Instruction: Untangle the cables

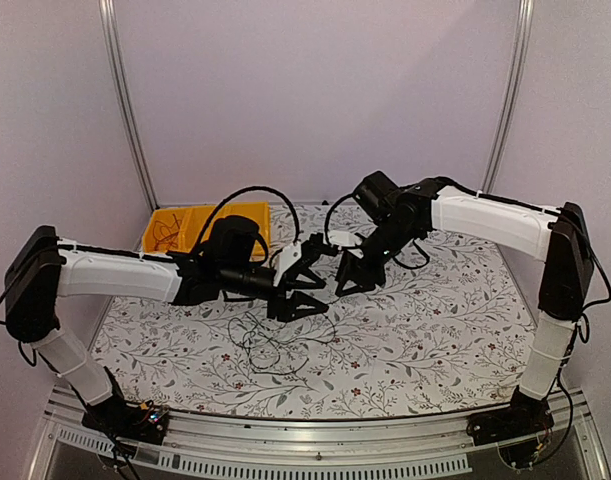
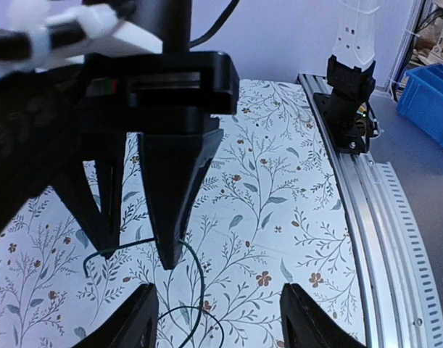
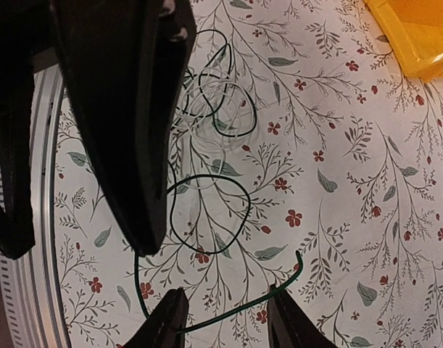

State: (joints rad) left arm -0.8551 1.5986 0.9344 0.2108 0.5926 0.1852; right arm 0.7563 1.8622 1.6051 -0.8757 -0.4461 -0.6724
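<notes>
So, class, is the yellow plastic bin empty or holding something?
Holding something: thin reddish wire lies tangled in the yellow bin's left compartment.

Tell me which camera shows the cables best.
Right wrist: the cables lie close up, loops distinct. Top camera shows only a small faint tangle; left wrist catches just a dark strand.

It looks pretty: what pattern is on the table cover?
Table cover: white with grey leafy sprigs and small red flowers; clearest in right wrist view.
</notes>
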